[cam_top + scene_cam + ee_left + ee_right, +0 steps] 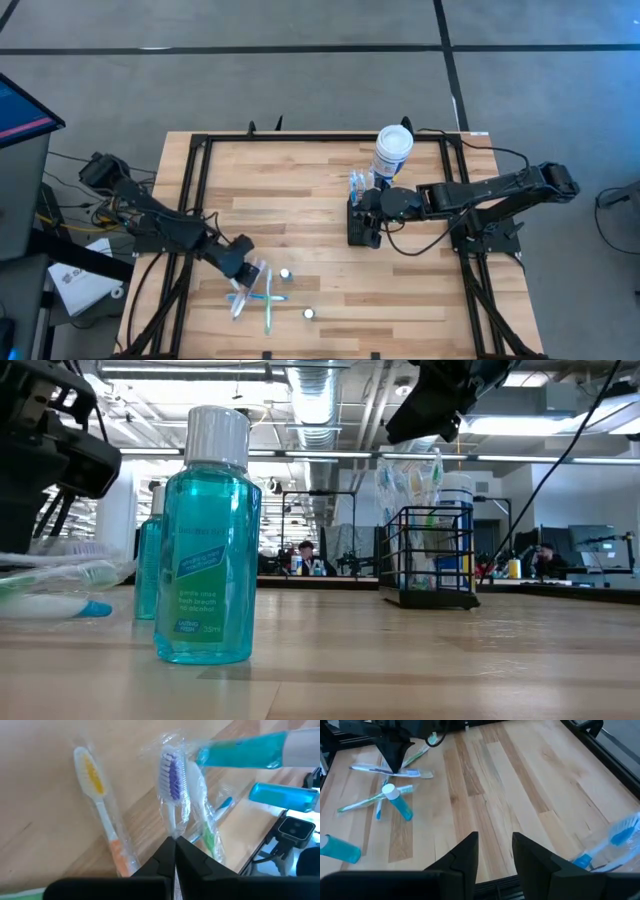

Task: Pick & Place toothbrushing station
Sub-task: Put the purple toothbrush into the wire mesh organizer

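Caddy (362,222): black wire, upright, at 2 o'clock on my bench (300,180), wrapped brushes standing in it; white canister (393,152) just beside it at its 1 o'clock. My right jaws (368,212) hang over the caddy, spread, holding nothing. My left jaws (175,851), at 7 o'clock on the bench, are pressed together, pinching the wrapper of the purple-bristled brush (172,782). Loose wrapped brushes (255,295) and two mouthwash bottles (286,273) lie around them.
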Robot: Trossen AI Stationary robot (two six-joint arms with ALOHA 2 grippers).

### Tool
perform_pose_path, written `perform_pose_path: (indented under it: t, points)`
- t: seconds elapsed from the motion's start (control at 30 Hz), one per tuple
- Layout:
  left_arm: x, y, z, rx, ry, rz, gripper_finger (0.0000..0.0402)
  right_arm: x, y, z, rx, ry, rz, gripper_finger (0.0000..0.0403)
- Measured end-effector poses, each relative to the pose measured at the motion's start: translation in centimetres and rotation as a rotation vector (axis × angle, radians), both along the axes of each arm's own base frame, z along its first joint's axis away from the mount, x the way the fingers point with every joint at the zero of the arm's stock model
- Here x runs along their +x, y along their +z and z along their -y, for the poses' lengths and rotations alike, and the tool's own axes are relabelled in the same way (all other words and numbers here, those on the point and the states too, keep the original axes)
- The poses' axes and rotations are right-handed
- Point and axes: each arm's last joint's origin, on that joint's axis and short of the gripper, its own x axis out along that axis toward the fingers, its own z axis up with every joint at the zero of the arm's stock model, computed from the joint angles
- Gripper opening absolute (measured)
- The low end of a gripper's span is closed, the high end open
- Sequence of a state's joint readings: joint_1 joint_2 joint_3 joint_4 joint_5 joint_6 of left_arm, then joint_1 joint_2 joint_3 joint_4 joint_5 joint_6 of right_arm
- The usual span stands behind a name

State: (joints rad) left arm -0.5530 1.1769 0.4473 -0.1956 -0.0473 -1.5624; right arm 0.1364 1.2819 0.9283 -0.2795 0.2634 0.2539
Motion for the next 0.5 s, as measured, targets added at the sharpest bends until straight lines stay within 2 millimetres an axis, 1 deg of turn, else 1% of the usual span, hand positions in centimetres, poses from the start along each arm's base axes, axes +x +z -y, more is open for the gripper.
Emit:
perform_pose_path:
  t: [0.27,0.5]
  points:
    - [-0.5,1.0,0.2,0.093,-0.011,0.118,0.0000,0.1,0.1,0.0,0.002,0.001,0.011,0.0111]
    - [-1.1,2.9,0.0,0.221,-0.003,0.302,0.0000,0.3,0.5,-0.1,0.011,0.004,0.062,0.0111]
